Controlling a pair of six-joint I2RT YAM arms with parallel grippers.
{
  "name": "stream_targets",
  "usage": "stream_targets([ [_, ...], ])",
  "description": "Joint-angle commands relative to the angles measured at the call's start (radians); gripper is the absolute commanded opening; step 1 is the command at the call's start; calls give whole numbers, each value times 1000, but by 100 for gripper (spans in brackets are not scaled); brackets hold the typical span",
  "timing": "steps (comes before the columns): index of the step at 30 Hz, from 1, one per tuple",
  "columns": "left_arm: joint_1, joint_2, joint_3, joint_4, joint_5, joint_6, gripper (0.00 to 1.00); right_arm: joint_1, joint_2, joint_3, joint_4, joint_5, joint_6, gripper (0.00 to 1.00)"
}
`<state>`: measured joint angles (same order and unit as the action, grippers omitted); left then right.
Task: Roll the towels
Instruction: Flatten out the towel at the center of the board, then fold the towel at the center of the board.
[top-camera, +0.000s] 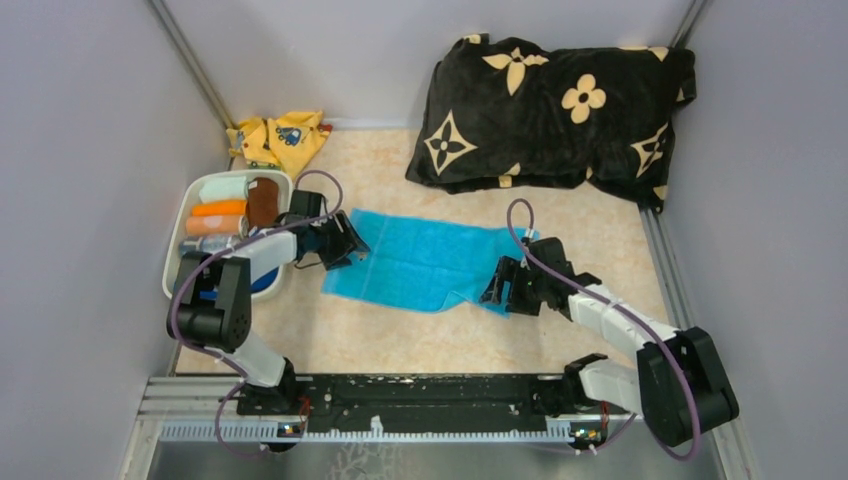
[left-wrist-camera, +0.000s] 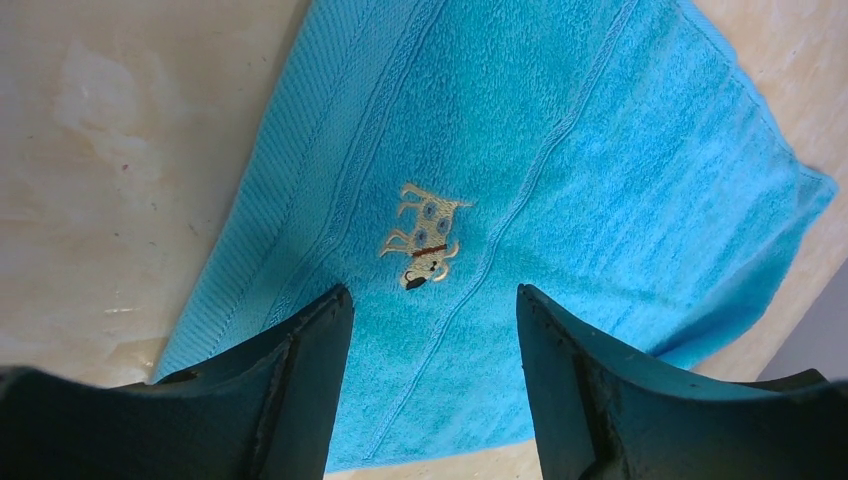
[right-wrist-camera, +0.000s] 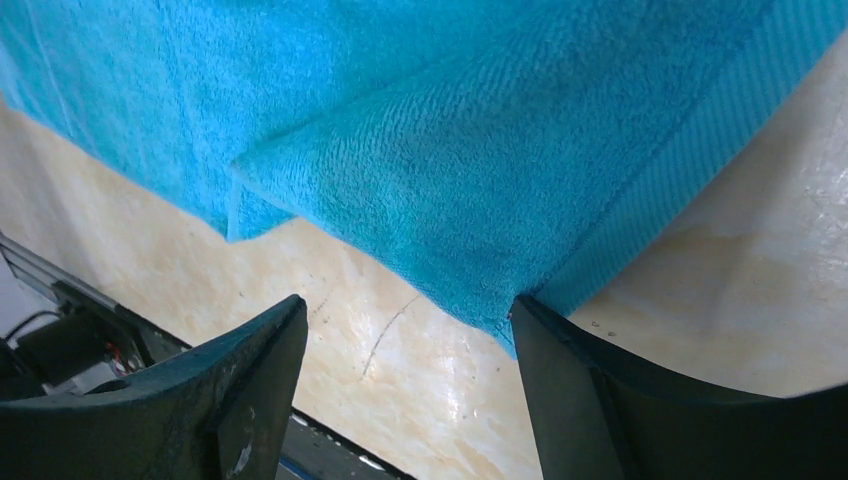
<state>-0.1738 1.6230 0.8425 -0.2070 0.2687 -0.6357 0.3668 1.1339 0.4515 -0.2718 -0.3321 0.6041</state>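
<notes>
Cyan terry fills both of my wrist feeds: the light cyan towel (top-camera: 425, 262) lies spread flat across the middle of the table (top-camera: 400, 340), long side running left to right. From the overhead camera I see my left hand (top-camera: 345, 245) at the towel's left end and my right hand (top-camera: 505, 290) at its near right corner.

The left hand is partly open and holds nothing. Its two dark fingers (left-wrist-camera: 300, 380) frame the cloth from above, with a small embroidered dog (left-wrist-camera: 425, 240) on the towel showing just beyond the gap. I cannot tell whether the tips touch the fabric.

The right hand is wide open and empty. One fingertip (right-wrist-camera: 590, 390) sits right against the towel's corner edge, the other over bare table. Near it, part of the towel lies doubled over itself in a flap (right-wrist-camera: 400, 170).

At the left edge stands a white bin (top-camera: 172, 270). The brown towel (top-camera: 263, 200) sits rolled in its far end, next to other rolled cloths (top-camera: 218, 209) in orange, peach and pale green. A yellow printed cloth (top-camera: 285, 138) lies crumpled in the far left corner, and a black cushion with beige flowers (top-camera: 555, 110) rests at the far right, well apart from the cyan towel.
</notes>
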Motion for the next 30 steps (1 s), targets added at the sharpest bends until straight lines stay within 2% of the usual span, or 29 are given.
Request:
stream_targets([
  [1, 18, 2, -67, -97, -124, 23, 69, 3, -5, 0, -31, 123, 81, 75],
  [4, 20, -33, -93, -120, -132, 19, 70, -36, -45, 8, -228, 230, 130, 78],
  [7, 20, -76, -133, -140, -122, 11, 70, -85, -123, -8, -334, 256, 193, 78],
  [10, 20, -128, -171, -152, -93, -3, 70, -107, -206, -29, -393, 278, 233, 78],
  [14, 20, -190, -139, -191, -75, 18, 71, -112, -236, 45, -379, 281, 162, 78],
  [18, 20, -193, 20, -256, -110, 117, 74, -112, -148, 229, -354, 290, 10, 78],
  [21, 27, -162, 128, -277, -164, 232, 74, -117, -43, 369, -322, 282, -187, 79],
  [25, 50, -82, 259, -321, -188, 353, 74, -149, 123, 545, -361, 224, -449, 81],
  [30, 72, 1, 345, -352, -211, 421, 74, -172, 356, 717, -404, 297, -590, 80],
])
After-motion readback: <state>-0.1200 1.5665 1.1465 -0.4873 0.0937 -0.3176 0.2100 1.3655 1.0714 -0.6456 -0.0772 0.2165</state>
